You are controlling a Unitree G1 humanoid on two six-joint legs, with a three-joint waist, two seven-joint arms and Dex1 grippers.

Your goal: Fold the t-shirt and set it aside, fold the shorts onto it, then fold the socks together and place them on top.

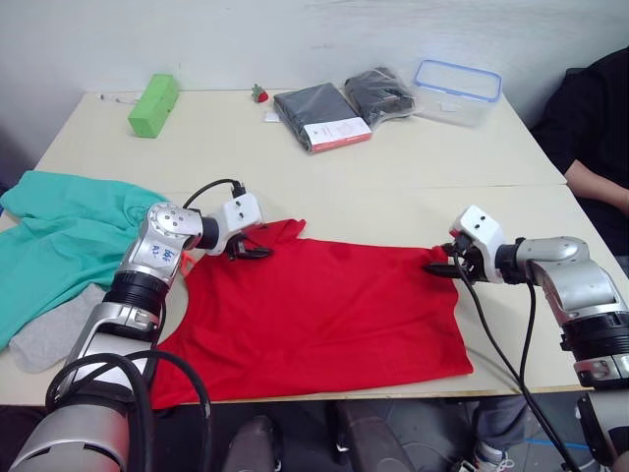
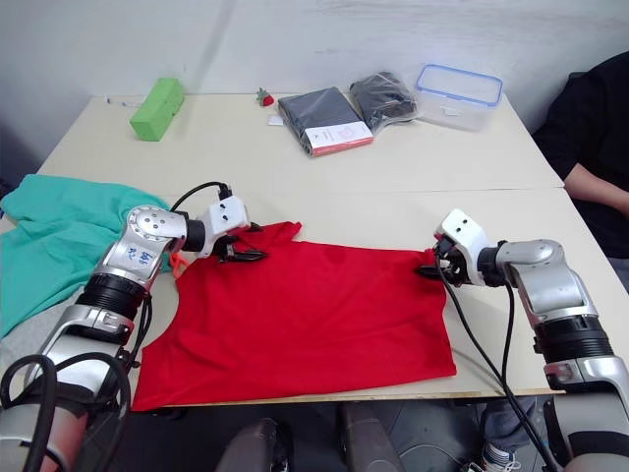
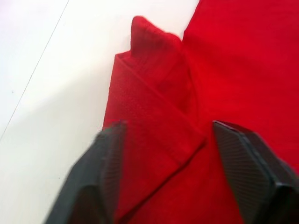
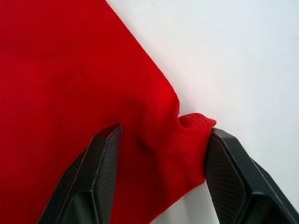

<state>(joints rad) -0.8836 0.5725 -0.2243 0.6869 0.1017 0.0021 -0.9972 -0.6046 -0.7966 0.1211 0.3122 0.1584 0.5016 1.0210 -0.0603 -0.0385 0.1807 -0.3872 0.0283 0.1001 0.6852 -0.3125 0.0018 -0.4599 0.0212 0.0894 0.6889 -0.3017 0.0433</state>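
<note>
A: What is seen nearest the bench's front edge?

B: The t-shirt (image 1: 314, 315) is spread flat on the bench (image 1: 462, 147), one side lying along the near edge. At the near left, the socks (image 1: 54, 329) are found beside the shirt, partly tucked under the shorts (image 1: 69, 236), which are heaped at the left end of the bench.

A: How are the grippers placed?

B: The left gripper (image 1: 251, 251) is set at the shirt's far left corner, where a folded sleeve is bunched. In the left wrist view its fingers (image 3: 100, 182) are parted, with the folded red cloth lying between them; whether the cloth is pinched cannot be told. The right gripper (image 1: 444, 265) is set at the shirt's far right corner. In the right wrist view its fingers (image 4: 233, 177) are spread as well, a small puckered tip of the hem resting against one of them, but no closed grip is shown.

A: And farther back?

B: A lime-green block (image 1: 153, 104) is seen at the far left, a small strawberry-like object (image 1: 259, 93) beside two dark packaged garments (image 1: 319, 116), and a clear lidded container (image 1: 457, 90) at the far right. A person's arm in a dark sleeve (image 1: 595, 113) is seen at the right edge.
</note>
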